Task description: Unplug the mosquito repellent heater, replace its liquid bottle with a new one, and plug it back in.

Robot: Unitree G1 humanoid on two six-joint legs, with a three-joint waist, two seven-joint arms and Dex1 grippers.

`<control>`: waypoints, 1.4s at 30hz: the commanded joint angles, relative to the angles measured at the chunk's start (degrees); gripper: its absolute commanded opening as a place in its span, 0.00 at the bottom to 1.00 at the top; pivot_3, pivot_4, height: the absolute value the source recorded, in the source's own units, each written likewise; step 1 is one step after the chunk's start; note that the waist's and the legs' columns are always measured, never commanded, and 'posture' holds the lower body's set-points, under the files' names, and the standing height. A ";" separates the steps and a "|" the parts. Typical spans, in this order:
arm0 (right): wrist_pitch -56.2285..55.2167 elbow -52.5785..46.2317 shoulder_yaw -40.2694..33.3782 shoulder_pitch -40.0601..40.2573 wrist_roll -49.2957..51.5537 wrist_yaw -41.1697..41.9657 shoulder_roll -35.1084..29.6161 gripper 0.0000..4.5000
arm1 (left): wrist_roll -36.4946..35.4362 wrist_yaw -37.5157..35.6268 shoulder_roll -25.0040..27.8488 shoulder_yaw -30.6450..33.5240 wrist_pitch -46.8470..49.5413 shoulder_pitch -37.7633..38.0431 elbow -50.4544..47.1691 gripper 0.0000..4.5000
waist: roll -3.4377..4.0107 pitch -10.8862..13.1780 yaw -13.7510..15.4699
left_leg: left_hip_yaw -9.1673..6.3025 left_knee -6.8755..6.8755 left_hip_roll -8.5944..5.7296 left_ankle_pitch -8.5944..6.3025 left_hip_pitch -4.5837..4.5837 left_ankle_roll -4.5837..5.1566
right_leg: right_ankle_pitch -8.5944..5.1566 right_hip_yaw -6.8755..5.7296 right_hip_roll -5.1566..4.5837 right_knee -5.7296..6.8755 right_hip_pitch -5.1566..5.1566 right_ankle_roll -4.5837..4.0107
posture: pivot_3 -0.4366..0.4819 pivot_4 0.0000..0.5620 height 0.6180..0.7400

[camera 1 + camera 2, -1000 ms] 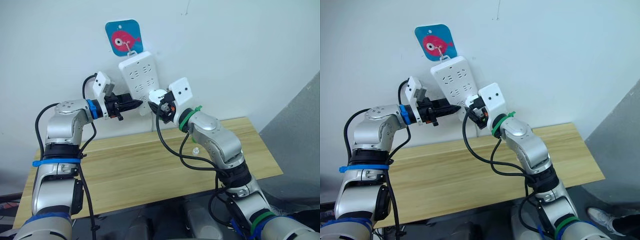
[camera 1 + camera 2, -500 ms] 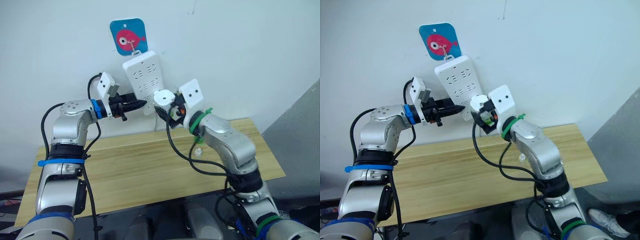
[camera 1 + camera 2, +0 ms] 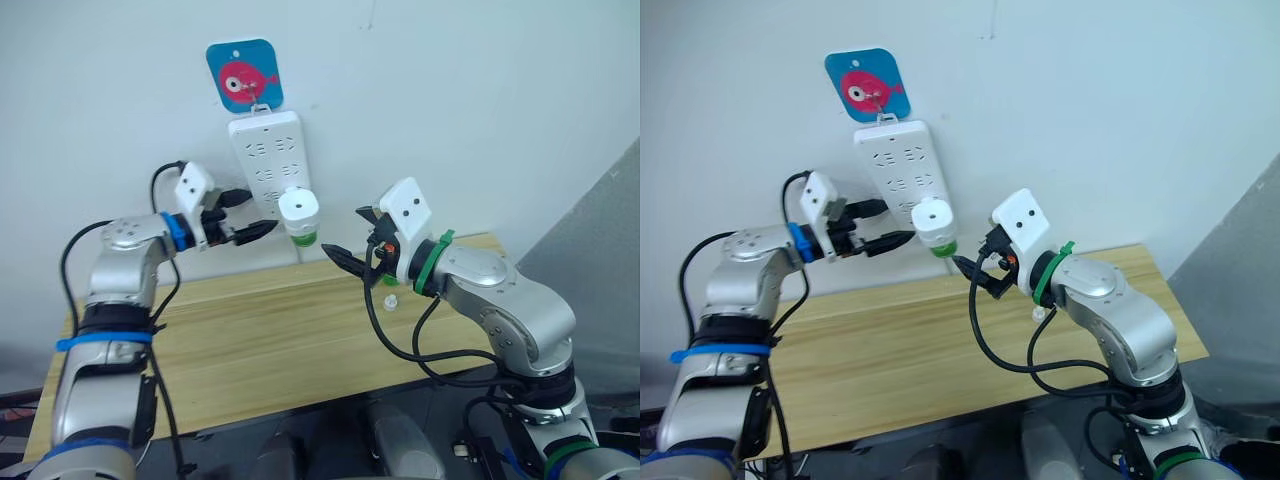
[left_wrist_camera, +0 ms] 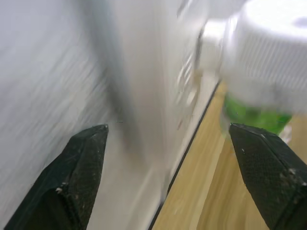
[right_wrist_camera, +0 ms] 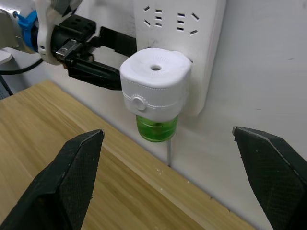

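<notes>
The white mosquito repellent heater (image 3: 298, 208) is plugged into the bottom of the white power strip (image 3: 262, 155) on the wall. A translucent green liquid bottle (image 5: 156, 126) hangs from its underside; which of the two bottles it is I cannot tell. My left gripper (image 3: 245, 215) is open just left of the heater, fingers pointing at the strip and holding nothing. My right gripper (image 3: 352, 236) is open to the right of the heater and a little lower, clear of it. The left wrist view shows the heater (image 4: 271, 43) close ahead.
The strip hangs from a blue hook plate with a pink fish (image 3: 244, 76). Below it stands a wooden table (image 3: 250, 340) with a small clear cap (image 3: 391, 302) near its right side. A grey panel (image 3: 600, 260) stands at the far right.
My right gripper has let go of the heater and drawn back to the right. The left gripper has opened and pulled away from the strip, which still hangs tilted.
</notes>
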 commanded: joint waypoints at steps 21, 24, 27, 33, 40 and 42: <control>-19.18 9.88 7.13 -2.11 -6.33 5.68 0.11 0.01 | -16.00 4.51 0.09 8.77 4.89 45.08 -62.40 0.92 | -0.10 0.04 6.27 | 0.14 0.06 -0.03 -0.04 0.17 -0.01 | 0.00 -0.02 -0.06 -0.11 0.20 -0.02 | 0.37 0.29 0.92; -20.69 12.55 7.65 -2.26 -8.46 4.96 0.86 0.01 | -15.25 4.92 -0.20 7.68 3.49 45.86 -62.54 0.92 | -0.09 0.05 6.20 | 0.20 0.05 -0.02 -0.04 0.18 -0.01 | 0.00 0.02 -0.01 -0.10 0.20 -0.03 | 0.38 0.29 0.92; -21.29 13.59 7.91 -2.02 -9.41 4.96 1.43 0.01 | -15.34 5.62 -0.22 6.93 3.22 45.30 -62.47 0.92 | -0.09 0.05 6.19 | 0.16 0.04 -0.01 -0.04 0.15 0.00 | -0.01 0.01 0.01 -0.11 0.18 -0.03 | 0.38 0.29 0.92; -21.26 14.40 9.58 -1.69 -10.46 6.12 2.16 0.01 | -15.17 6.21 -0.05 5.77 2.26 43.76 -61.76 0.92 | -0.10 0.04 6.17 | 0.17 0.04 -0.01 -0.04 0.16 0.00 | -0.01 0.01 0.02 -0.11 0.19 -0.03 | 0.37 0.27 0.92; -21.33 16.32 9.70 -2.26 -12.49 4.95 3.98 0.01 | -14.75 6.25 0.14 4.78 1.57 42.47 -60.96 0.92 | -0.09 0.04 6.11 | 0.18 0.04 0.00 -0.04 0.16 0.00 | -0.01 0.02 0.06 -0.11 0.19 -0.03 | 0.36 0.26 0.92; -21.54 17.10 9.28 -2.39 -13.04 4.37 4.48 0.01 | -14.89 6.12 0.15 4.33 1.70 42.17 -60.96 0.92 | -0.09 0.04 6.12 | 0.19 0.04 0.00 -0.04 0.16 0.00 | -0.01 0.01 0.07 -0.11 0.19 -0.03 | 0.36 0.26 0.92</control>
